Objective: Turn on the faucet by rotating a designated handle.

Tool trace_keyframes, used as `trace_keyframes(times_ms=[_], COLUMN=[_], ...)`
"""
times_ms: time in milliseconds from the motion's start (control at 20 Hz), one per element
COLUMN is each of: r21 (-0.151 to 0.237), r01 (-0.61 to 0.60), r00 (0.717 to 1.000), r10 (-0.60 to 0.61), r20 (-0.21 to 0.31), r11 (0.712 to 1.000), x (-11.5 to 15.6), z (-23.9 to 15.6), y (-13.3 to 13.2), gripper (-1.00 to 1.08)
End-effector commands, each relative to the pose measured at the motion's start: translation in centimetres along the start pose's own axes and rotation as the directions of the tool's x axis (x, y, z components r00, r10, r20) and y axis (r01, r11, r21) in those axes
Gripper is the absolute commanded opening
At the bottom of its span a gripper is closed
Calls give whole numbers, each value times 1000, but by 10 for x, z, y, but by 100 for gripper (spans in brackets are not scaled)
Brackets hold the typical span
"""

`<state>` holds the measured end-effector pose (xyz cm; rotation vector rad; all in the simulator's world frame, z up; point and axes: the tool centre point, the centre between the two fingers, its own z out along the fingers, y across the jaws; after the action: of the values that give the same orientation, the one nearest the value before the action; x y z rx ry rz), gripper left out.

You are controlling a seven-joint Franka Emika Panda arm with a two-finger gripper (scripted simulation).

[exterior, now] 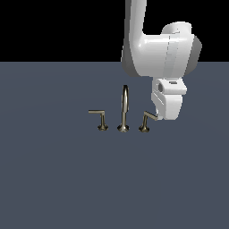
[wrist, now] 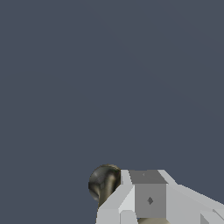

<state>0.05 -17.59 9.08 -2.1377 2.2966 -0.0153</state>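
Observation:
The faucet [exterior: 124, 109] is a small brushed-metal set on the dark floor, with a tall arched spout between two L-shaped levers. The handle [exterior: 145, 120] is the lever on the exterior view's right, its stem leaning right and its thin arm reaching toward my hand. My gripper [exterior: 156, 117] hangs at the tip of that arm and touches it or nearly does. In the wrist view the gripper [wrist: 146, 197] shows its fingers pressed together with no gap, shut on nothing, beside the handle's round metal base [wrist: 103, 183].
The mirror-image lever [exterior: 101, 120] stands on the exterior view's left of the spout, its arm pointing left. The white arm [exterior: 154, 49] rises above and behind the handle. Flat grey-blue floor [exterior: 53, 179] surrounds the set.

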Motion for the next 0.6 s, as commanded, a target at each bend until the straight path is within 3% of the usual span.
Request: trace_keyframes(times_ms=[0,550], r21=[1,-8], r01=[1,1], r00=[1000,1000], r10=[-1,-1], r20=[0,3], r11=[1000,1000], x=[0,-37], z=[0,-1], y=[0,26], gripper=[-100,-100])
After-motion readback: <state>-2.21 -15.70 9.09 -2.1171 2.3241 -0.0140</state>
